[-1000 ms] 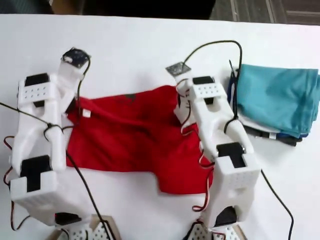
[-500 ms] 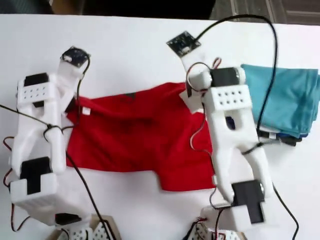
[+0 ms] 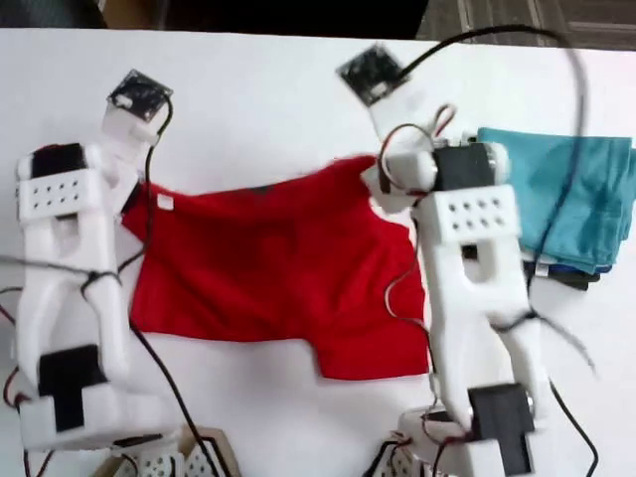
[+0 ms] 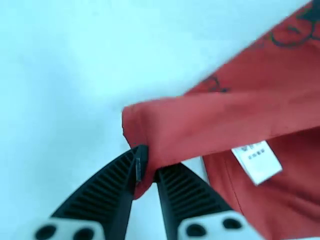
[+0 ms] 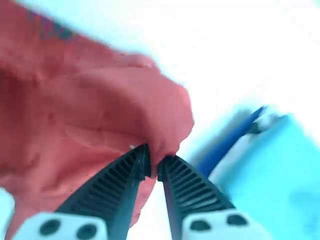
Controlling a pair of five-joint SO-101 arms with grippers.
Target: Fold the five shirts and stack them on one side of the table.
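White table serves as the work surface. The red shirt lies spread at its centre, between the two arms, with both far corners lifted off the surface. The left gripper is clamped on the far left corner, near the white label. The right gripper is clamped on the far right corner.

Over the last second the right arm has swung out to the right, carrying its corner up and away. The left arm followed, out to the left, in the last half second. The creases across the middle of the shirt have flattened.

Judgement: the shirt is being tensioned before folding; no fold is made yet.

The stack of folded shirts lies at the right side of the table, just beside the right arm. How many it holds cannot be told.
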